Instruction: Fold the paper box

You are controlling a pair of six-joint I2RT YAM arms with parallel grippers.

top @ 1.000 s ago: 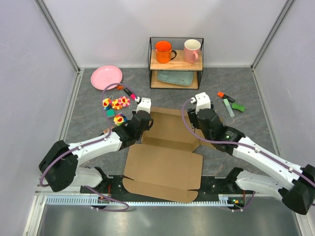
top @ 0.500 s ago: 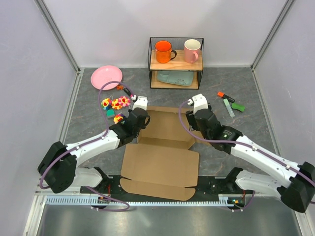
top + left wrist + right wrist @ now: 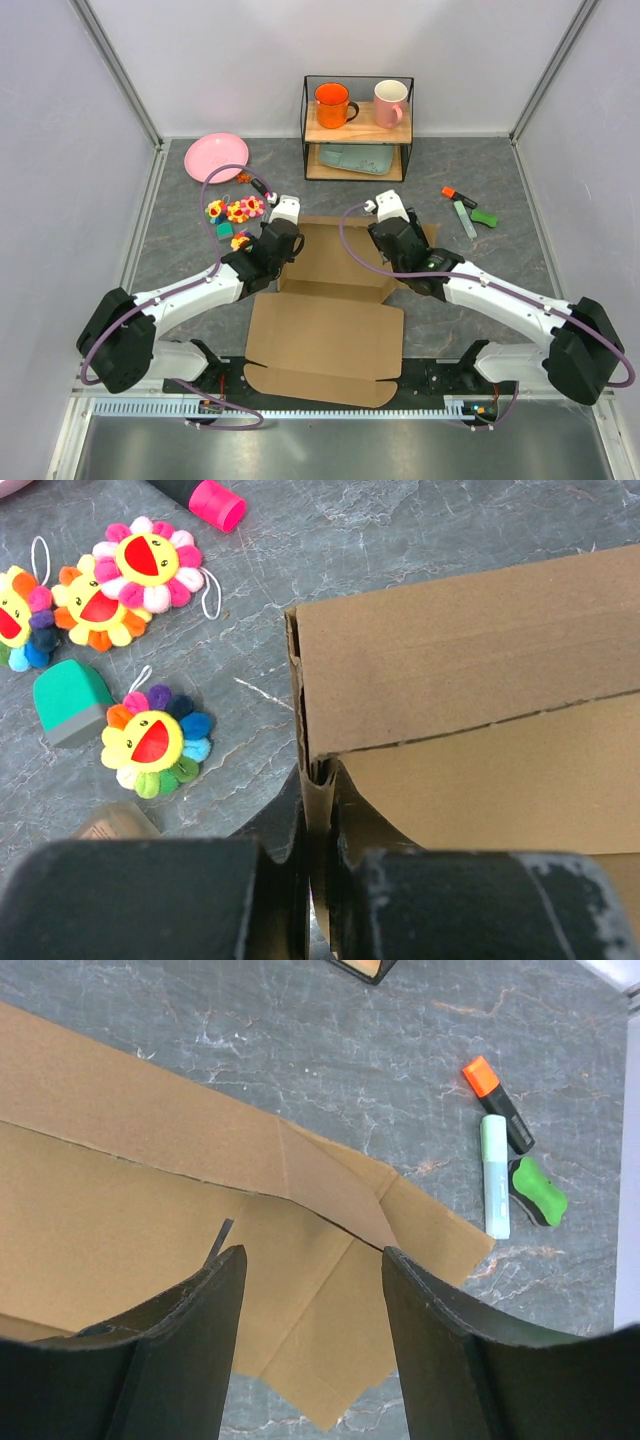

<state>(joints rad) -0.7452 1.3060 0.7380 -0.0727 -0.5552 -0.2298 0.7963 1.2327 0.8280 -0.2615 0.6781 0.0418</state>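
Grey table [image 3: 500,170] | paper box [image 3: 325,340] lies mid-table between your arms | left claw [image 3: 318,792] clamped on its far-left flap edge | right claw [image 3: 312,1260] open over its right flap

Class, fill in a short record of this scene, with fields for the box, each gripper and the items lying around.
box: brown cardboard, unfolded, near panel flat on the table
left gripper: shut on the box's left edge
right gripper: open, over the box's right side, holding nothing
left of box: flower toys, plate
right of box: markers
behind box: shelf with two mugs on top
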